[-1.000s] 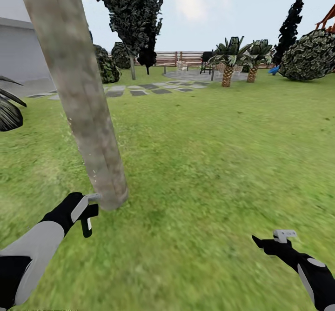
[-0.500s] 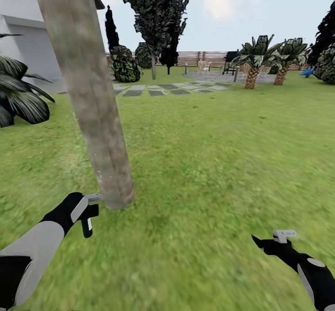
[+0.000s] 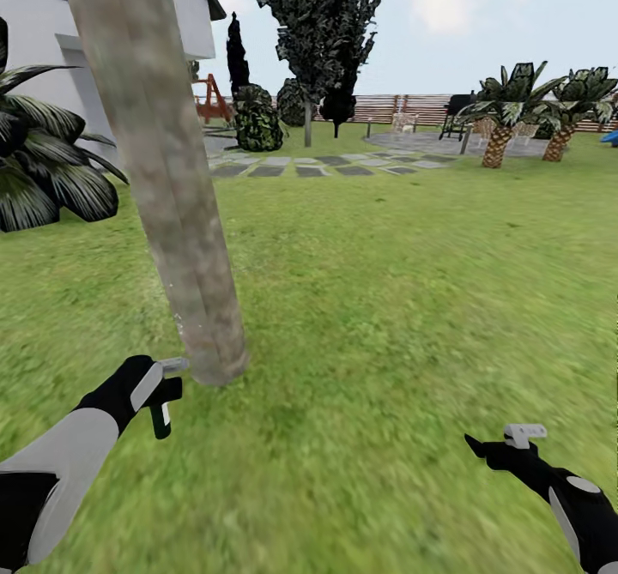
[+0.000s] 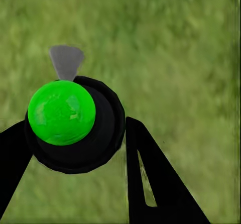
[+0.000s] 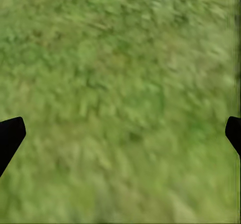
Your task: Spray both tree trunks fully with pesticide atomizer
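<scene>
A leaning grey-brown tree trunk (image 3: 172, 196) rises from the lawn (image 3: 386, 299) just ahead on my left, with a few white specks low on the bark. My left gripper (image 3: 150, 389) is shut on the pesticide atomizer (image 3: 161, 415), whose grey head nearly touches the trunk's base. In the left wrist view the atomizer (image 4: 75, 123) is a black round body with a green spot, held between the black fingers (image 4: 150, 184) above grass. My right gripper (image 3: 498, 450) hangs open over grass at the lower right, its fingertips (image 5: 10, 133) spread wide. A second tree (image 3: 322, 16) stands far back.
A white house wall (image 3: 51, 51) and a broad-leaved bush (image 3: 43, 171) lie to the left. Stepping stones (image 3: 300, 166) lead to a paved patch by two short palms (image 3: 498, 128). The slatted fence (image 3: 403, 106) closes the far side. Open lawn stretches ahead and right.
The whole picture has slid rightward, so the camera has turned left; house and bush have come into view. Both arms keep the same pose, the atomizer still held at the trunk's base.
</scene>
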Robot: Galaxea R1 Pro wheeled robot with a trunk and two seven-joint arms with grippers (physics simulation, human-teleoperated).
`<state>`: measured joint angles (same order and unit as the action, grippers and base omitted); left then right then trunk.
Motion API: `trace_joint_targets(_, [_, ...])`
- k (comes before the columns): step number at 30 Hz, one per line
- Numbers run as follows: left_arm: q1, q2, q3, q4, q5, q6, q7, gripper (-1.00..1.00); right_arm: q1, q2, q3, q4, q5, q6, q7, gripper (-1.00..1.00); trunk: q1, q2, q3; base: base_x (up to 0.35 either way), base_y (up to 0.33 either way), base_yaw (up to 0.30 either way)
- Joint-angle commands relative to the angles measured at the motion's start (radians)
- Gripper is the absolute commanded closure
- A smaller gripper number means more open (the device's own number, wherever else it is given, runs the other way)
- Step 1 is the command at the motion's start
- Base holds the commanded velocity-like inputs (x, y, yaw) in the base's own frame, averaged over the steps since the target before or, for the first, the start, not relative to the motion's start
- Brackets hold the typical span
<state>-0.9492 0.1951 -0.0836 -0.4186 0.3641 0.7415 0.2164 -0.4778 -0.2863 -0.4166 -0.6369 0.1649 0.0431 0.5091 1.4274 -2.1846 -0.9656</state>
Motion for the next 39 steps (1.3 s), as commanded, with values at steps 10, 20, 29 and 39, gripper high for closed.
trace_joint_targets(10, [0.0,-0.001,-0.008,-0.002,0.013,0.004,0.006,1.0,-0.001,0.001,-0.005,-0.001,0.008,0.004,0.008,-1.0,0.0,0.0,-0.002,0.064,-0.31,0.101])
trace_joint_targets(20, [-0.001,0.006,-0.009,-0.022,0.01,0.012,0.001,1.0,-0.001,0.001,-0.005,-0.001,0.008,0.004,0.008,-1.0,0.0,0.0,-0.004,0.0,-0.112,0.141])
trace_joint_targets(29, [-0.063,0.018,-0.012,-0.225,-0.003,0.256,-0.011,1.0,-0.001,0.001,-0.007,-0.001,0.008,0.004,0.008,-1.0,0.0,0.0,-0.004,-0.091,0.0,0.001])
trace_joint_targets(39, [-0.278,0.075,-0.011,-0.209,0.003,0.272,-0.011,1.0,-0.001,0.001,-0.007,-0.001,0.008,0.004,0.008,-1.0,0.0,0.0,-0.004,-0.035,0.0,0.0])
